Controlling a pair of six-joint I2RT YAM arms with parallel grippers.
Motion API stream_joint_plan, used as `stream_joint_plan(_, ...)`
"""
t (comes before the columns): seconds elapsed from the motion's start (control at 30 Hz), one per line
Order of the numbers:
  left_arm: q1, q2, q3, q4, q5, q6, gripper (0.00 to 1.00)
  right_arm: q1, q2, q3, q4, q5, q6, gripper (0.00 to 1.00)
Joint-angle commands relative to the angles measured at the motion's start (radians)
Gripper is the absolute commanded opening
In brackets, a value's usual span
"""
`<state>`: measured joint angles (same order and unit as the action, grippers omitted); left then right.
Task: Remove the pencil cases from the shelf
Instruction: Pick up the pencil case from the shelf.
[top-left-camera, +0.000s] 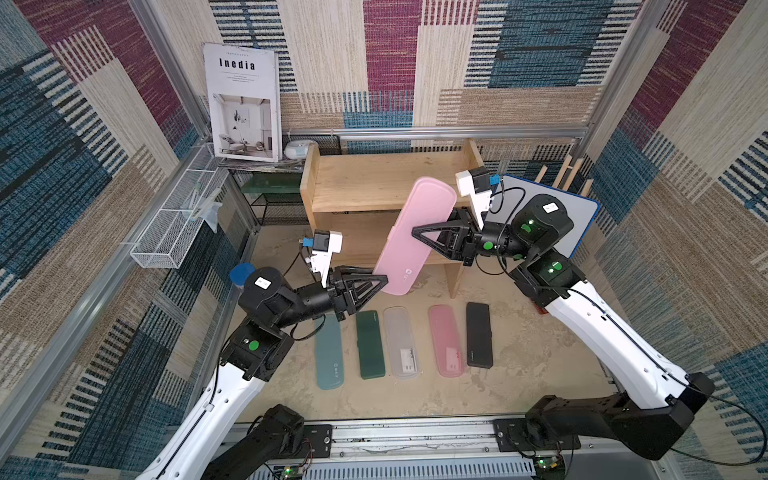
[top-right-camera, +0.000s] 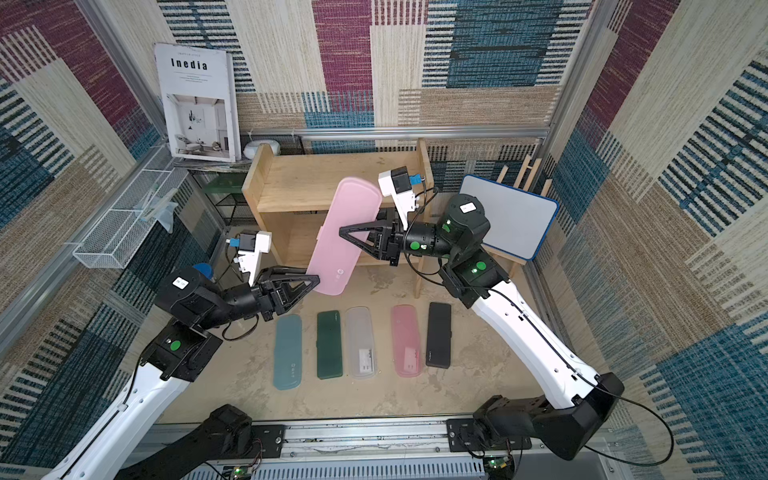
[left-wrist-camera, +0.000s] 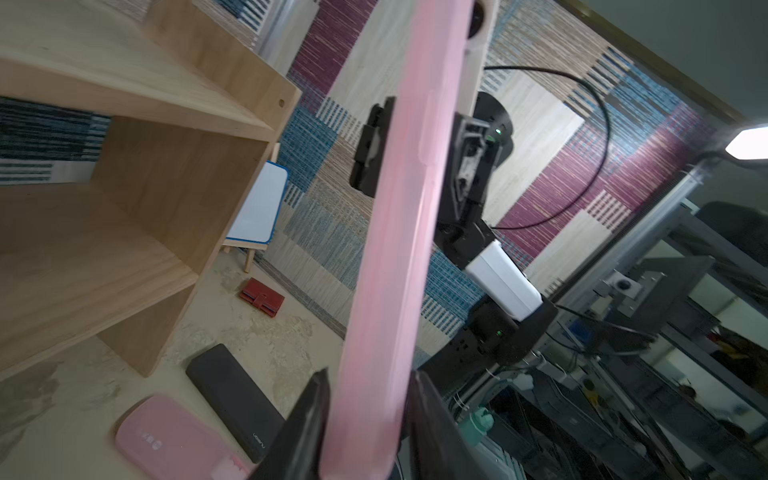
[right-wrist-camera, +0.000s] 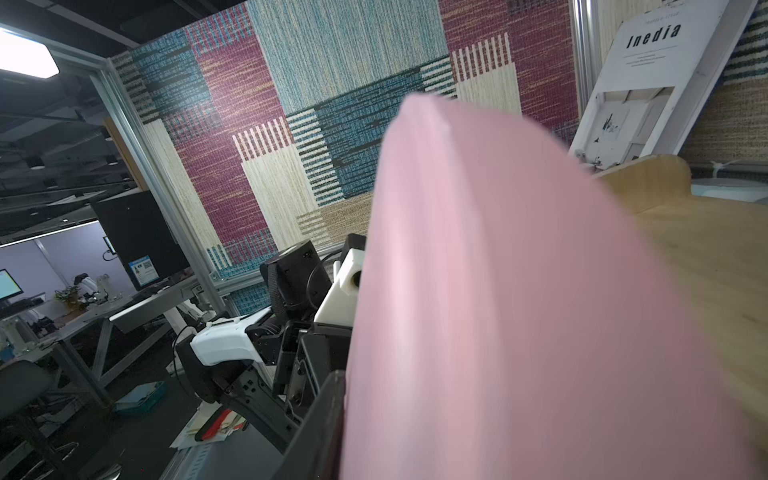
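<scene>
A pink pencil case hangs tilted in the air in front of the light wooden shelf, between both grippers. My right gripper is shut on its middle; its fingers press both flat sides. My left gripper flanks the lower end, jaws slightly apart from the case. Both shelf boards are bare. On the table in front lie several cases in a row: light blue, dark green, frosted clear, pink, black.
A white wire basket hangs on the left wall. A black mesh rack and a propped book stand left of the shelf. A whiteboard leans at the right, with a small red wallet on the table near it.
</scene>
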<state>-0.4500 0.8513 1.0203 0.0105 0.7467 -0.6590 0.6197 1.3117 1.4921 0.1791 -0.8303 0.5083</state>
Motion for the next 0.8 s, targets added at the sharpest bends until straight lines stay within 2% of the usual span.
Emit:
stream_joint_plan(0.0,-0.003,-0.040,0.020,-0.216,-0.293,0.185,0.85,-0.002,-0.013,-0.003,-0.033,0.090,-0.072,0.28)
stream_joint_plan(0.03,-0.002,-0.059,0.005,-0.246,-0.386,0.246,0.90,-0.003,-0.015,-0.002,-0.062,0.128,-0.089,0.27)
stream_joint_plan(0.1,-0.006,-0.082,-0.042,-0.238,-0.507,0.335,0.94,-0.003,-0.014,-0.002,-0.111,0.200,-0.117,0.22)
stream_joint_plan(0.2,-0.036,-0.079,-0.100,-0.175,-0.571,0.419,0.99,-0.002,0.010,0.006,-0.157,0.277,-0.125,0.09)
stream_joint_plan(0.33,-0.251,-0.019,-0.109,-0.156,-0.803,0.647,0.99,-0.002,0.067,0.045,-0.208,0.322,-0.113,0.00)
stream_joint_plan(0.43,-0.388,0.014,-0.116,-0.099,-0.961,0.780,0.99,0.000,0.102,0.072,-0.241,0.341,-0.113,0.00)
stream_joint_plan(0.53,-0.436,0.017,-0.139,-0.021,-1.002,0.832,0.99,-0.001,0.119,0.085,-0.251,0.341,-0.111,0.00)
stream_joint_plan(0.77,-0.438,0.069,-0.123,0.021,-1.021,0.844,0.99,0.037,0.126,0.085,-0.281,0.377,-0.126,0.00)
